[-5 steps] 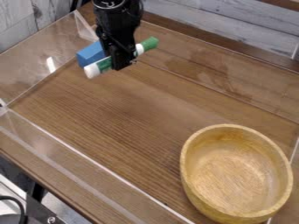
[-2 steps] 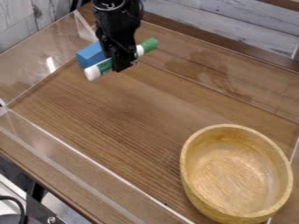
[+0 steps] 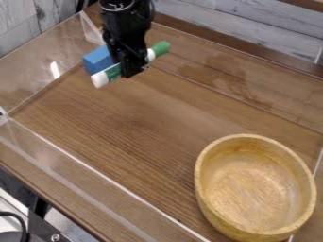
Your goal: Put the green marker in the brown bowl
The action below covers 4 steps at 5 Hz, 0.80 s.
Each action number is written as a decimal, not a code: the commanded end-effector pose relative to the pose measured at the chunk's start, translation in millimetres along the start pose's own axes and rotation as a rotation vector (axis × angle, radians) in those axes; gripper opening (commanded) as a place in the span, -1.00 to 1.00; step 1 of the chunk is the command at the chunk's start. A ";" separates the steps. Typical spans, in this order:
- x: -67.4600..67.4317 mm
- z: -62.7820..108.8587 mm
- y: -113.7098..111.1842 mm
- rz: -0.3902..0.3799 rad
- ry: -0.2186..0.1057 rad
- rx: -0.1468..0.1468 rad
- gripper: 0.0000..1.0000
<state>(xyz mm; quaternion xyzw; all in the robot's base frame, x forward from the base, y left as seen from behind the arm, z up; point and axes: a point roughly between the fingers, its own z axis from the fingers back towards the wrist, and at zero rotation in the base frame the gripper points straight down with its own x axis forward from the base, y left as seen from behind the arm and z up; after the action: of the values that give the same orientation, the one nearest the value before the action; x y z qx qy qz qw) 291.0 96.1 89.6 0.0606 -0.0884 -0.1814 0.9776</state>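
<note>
The blue block (image 3: 97,60) is sitting at the upper left; just beside it, the end effector (image 3: 134,59) is clamping the slanting green marker (image 3: 104,77), its white cap pointing down-left. Bare wooden worktop (image 3: 145,146) is stretching between them and the thick-rimmed brown bowl (image 3: 256,187), lower right.

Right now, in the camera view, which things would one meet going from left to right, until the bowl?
Black cable at the lower left edge, blue block, green marker, brown bowl.
</note>
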 end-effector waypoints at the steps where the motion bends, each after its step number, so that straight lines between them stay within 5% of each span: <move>1: 5.8 22.5 9.5 0.021 -0.064 0.050 -1.00; 4: 3.6 34.8 -9.0 0.048 -0.063 0.038 -1.00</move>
<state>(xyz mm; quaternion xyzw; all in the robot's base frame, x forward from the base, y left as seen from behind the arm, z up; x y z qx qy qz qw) 280.3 82.6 106.5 0.0580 -0.0989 -0.1580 0.9808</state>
